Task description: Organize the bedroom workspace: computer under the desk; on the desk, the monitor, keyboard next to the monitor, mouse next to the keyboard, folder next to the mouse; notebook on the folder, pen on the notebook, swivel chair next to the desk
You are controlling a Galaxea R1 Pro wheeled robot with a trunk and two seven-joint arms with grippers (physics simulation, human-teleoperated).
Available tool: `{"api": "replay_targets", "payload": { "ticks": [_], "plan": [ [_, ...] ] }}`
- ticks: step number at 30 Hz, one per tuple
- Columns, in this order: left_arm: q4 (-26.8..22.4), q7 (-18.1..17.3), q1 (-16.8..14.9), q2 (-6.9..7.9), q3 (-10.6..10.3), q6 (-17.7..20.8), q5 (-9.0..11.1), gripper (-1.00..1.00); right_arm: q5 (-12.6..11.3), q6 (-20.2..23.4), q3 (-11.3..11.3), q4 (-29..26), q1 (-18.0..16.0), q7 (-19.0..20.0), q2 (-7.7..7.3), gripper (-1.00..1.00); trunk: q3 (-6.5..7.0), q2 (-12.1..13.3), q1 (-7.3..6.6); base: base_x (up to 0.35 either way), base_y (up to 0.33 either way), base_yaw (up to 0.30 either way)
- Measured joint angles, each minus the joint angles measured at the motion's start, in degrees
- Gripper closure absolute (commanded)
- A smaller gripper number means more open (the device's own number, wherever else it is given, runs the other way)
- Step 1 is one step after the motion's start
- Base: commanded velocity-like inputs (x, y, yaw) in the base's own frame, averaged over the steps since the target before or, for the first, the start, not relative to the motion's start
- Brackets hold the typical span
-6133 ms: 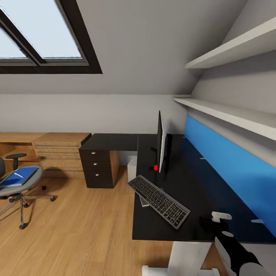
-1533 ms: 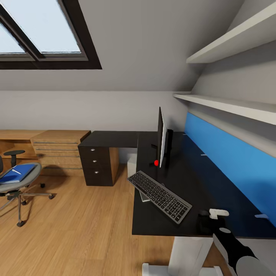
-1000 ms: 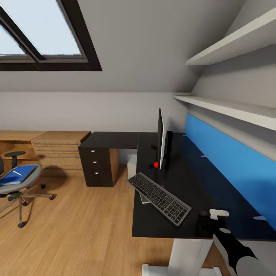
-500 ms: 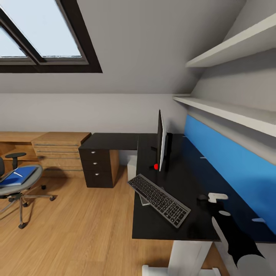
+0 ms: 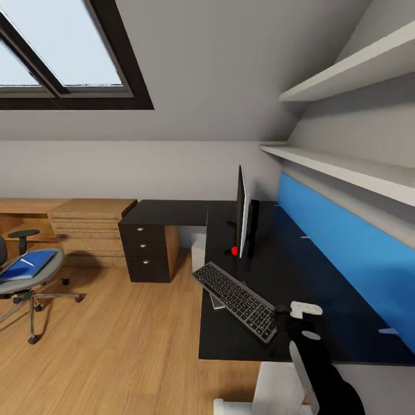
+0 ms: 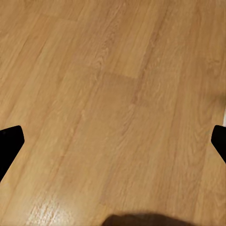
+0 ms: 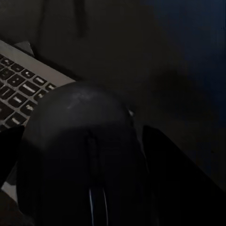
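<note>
Keyboard blocks the desk's front edge; bare top toward the blue panel.

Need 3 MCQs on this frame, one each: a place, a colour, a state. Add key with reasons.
1. Where does the folder lie?
A. on the swivel chair
B. on the desk
C. on the floor

2. What colour is the desk's back panel?
A. white
B. blue
C. light wood

3. What is the right gripper doing?
A. hanging open over the floor
B. clamped on the keyboard
C. shut on the mouse

Key:
1 A: the blue folder sits on the chair seat, away from the desk.
2 B: the panel behind the black top is bright blue.
3 C: the right wrist view shows the mouse between the fingers, beside the keyboard.
</note>
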Motion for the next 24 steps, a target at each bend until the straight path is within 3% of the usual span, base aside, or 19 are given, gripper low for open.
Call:
{"api": "replay_targets", "payload": {
  "ticks": [9,12,24],
  "plan": [
    [0.0,0.0,0.0,0.03,0.0,0.0,0.0,-1.0,-0.2,0.0,1.9,-0.1,0.3,-0.4,0.68,1.0,0.0,0.0,0.01,-0.054,0.225,0.0],
    [0.0,0.0,0.0,0.03,0.0,0.0,0.0,-1.0,-0.1,-0.1,2.3,-0.2,0.3,-0.6,1.61,1.0,0.0,0.0,0.01,-0.089,0.308,0.0],
    [0.0,0.0,0.0,0.03,0.0,0.0,0.0,-1.0,0.1,-0.1,3.6,-0.2,0.3,-0.6,2.04,1.0,0.0,0.0,0.0,-0.033,0.321,0.046]
  ]
}}
